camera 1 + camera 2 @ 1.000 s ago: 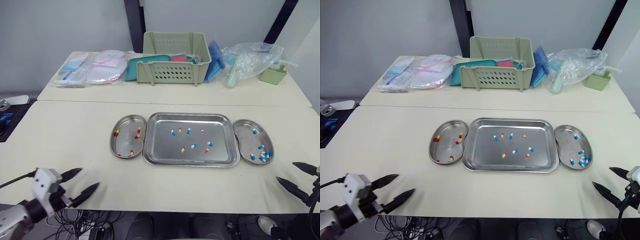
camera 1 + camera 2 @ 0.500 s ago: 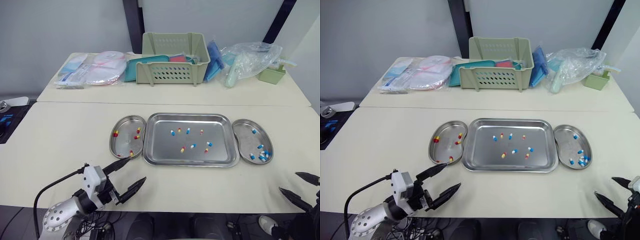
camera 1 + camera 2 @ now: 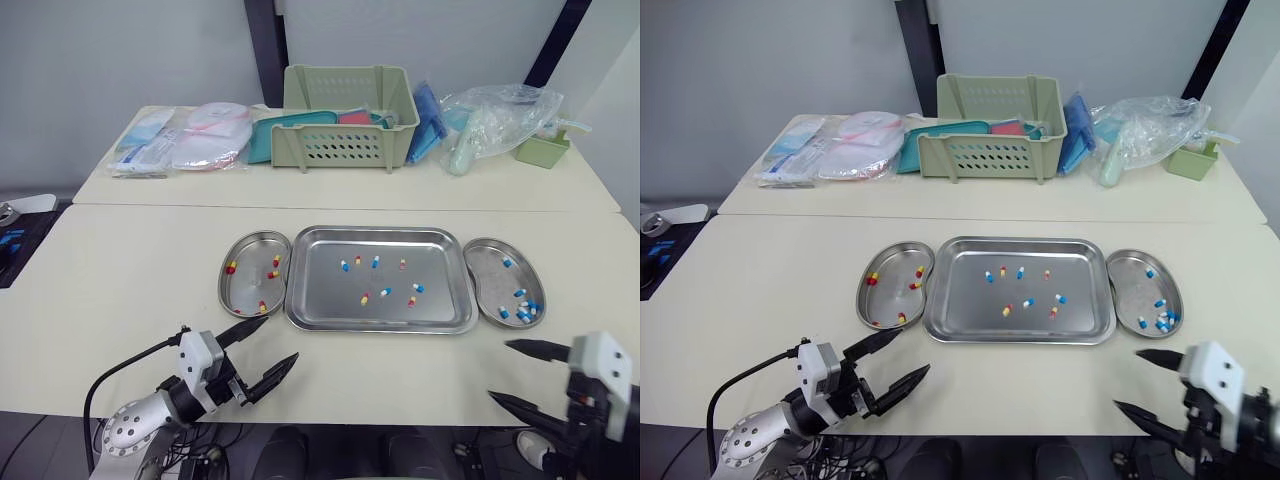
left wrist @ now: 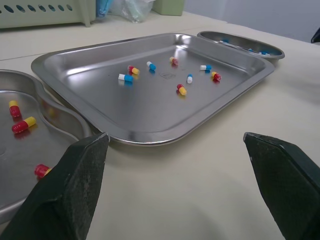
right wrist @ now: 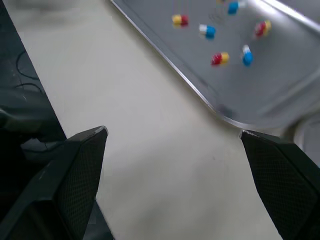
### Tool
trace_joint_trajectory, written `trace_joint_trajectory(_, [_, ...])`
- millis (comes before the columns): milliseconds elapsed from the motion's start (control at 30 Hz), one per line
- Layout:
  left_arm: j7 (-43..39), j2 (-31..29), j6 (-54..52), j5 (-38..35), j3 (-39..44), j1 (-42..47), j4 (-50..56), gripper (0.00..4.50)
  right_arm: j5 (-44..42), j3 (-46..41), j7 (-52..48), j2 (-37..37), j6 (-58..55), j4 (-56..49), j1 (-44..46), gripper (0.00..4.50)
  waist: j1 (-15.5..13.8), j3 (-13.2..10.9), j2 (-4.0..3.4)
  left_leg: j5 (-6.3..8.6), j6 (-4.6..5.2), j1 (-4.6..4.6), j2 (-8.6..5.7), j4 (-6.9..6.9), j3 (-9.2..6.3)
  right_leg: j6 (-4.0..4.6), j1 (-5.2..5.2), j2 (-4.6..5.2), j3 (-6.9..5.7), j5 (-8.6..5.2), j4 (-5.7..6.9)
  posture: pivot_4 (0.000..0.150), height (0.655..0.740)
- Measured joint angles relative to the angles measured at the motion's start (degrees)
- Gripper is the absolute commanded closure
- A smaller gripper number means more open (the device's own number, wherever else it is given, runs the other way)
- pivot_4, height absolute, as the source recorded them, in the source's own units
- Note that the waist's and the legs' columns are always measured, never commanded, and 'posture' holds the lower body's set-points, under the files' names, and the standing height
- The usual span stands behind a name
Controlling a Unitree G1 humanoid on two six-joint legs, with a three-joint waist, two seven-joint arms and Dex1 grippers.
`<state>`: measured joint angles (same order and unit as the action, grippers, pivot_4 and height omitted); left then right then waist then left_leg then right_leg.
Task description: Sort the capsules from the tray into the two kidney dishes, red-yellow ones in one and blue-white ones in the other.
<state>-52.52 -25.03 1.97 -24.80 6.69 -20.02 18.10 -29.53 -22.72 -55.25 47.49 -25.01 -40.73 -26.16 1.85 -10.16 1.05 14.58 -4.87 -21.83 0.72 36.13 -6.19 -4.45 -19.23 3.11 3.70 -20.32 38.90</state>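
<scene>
While both arms hover low over the near edge of the cream table [image 3: 130, 270], the left gripper [image 3: 282, 337] and the right gripper [image 3: 498, 370] each have their black fingers spread wide, with nothing between them. The steel tray [image 3: 445, 275] lies at the table's middle with eight loose capsules [image 3: 366, 298] scattered in it, four red-yellow and four blue-white. The left kidney dish [image 3: 245, 292] sits just beside the tray's left side and holds a few red-yellow capsules. The right kidney dish [image 3: 492, 278] sits just beside the tray's right side and holds blue-white ones.

The left wrist view looks nearly level across the tray from the left dish's side, so the raised rims and the sheen of the metal stand out. The right wrist view looks down on a corner of the tray and takes in the table's edge, with dark floor and cables [image 5: 22, 75] past it.

From the head, a second table [image 3: 250, 185] butts against the far side of the first. It carries a pale green basket [image 3: 347, 115], flat packets [image 3: 185, 140], a teal tray [image 3: 283, 135], blue pouches [image 3: 428, 110], a clear plastic bag [image 3: 500, 115] and a small green box [image 3: 545, 148]. Behind stands a plain grey wall crossed by a dark upright post [image 3: 262, 50].
</scene>
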Motion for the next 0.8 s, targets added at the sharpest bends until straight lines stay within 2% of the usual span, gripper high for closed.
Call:
trace_joint_trajectory(100, [0.71,0.01,0.01,0.14,-0.39,0.35,0.25,0.03,0.67,8.61,5.76,-0.82,-4.93,-1.94,9.56,0.0,-0.11,0.0,0.09,0.0,0.0,-0.02,-0.01,0.0,-0.03,0.0,-0.02,0.0,-0.02,0.0,-0.03,0.15,0.74])
trace_joint_trajectory(267, [1.89,-0.01,-0.03,0.24,-1.1,0.52,0.73,0.03,5.86,24.13,15.25,-8.31,-10.72,1.25,24.15,0.0,-0.06,0.02,0.17,0.0,-0.01,-0.06,0.0,0.0,-0.07,0.0,-0.06,0.0,-0.05,0.0,-0.02,0.15,0.74])
trace_joint_trajectory(367, [2.49,-0.05,-0.27,0.25,-1.36,0.48,1.31,0.0,10.34,30.94,19.35,-12.29,-12.16,5.69,30.18,0.61,-0.09,0.02,0.17,0.0,0.0,-0.06,-0.01,0.0,-0.07,0.0,-0.08,0.01,-0.05,0.0,-0.01,0.15,0.74])
trace_joint_trajectory(433, [3.06,-0.1,-0.35,0.24,-1.44,0.5,1.93,0.0,12.59,34.06,20.77,-13.88,-12.69,7.65,33.06,1.29,-0.09,0.02,0.17,0.0,0.0,-0.07,-0.01,0.0,-0.08,0.0,-0.09,0.01,-0.05,0.0,0.0,0.15,0.74])
trace_joint_trajectory(633, [4.56,-0.5,-1.66,0.23,-2.0,0.88,3.01,0.0,19.2,42.52,26.45,-22.37,-16.4,14.77,45.03,1.29,0.37,0.01,0.15,-0.01,0.0,-0.04,0.01,0.0,-0.11,0.01,-0.17,-0.02,-0.05,0.01,0.1,0.15,0.74])
trace_joint_trajectory(800, [5.58,-0.56,-2.65,0.23,-2.34,1.41,4.35,0.0,22.63,45.04,30.72,-29.45,-21.56,22.08,53.59,1.29,0.37,0.01,0.15,-0.01,0.0,-0.13,0.01,-0.01,-0.1,0.02,-0.29,-0.02,-0.04,0.01,0.08,0.15,0.74])
